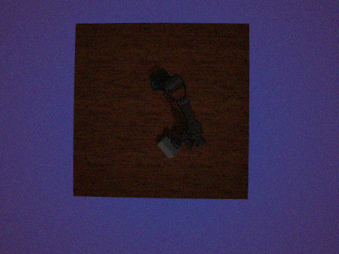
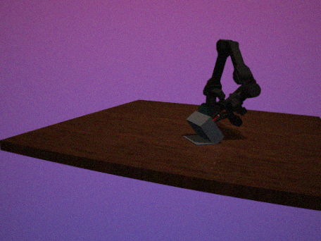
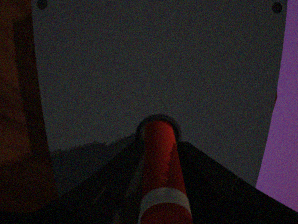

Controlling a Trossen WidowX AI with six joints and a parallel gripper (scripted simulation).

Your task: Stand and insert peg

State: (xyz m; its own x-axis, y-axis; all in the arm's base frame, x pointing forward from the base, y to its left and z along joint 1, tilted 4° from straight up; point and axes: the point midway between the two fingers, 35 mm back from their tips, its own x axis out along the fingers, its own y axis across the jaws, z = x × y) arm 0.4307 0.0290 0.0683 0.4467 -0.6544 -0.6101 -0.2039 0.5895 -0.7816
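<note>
Gripper [image 1: 175,141] [image 2: 215,118] [image 3: 160,151] clasping red peg [image 2: 216,118] [image 3: 161,150], plain end entering hole [image 3: 145,122]; slight tilt possibly causing jam short of bottom.
</note>
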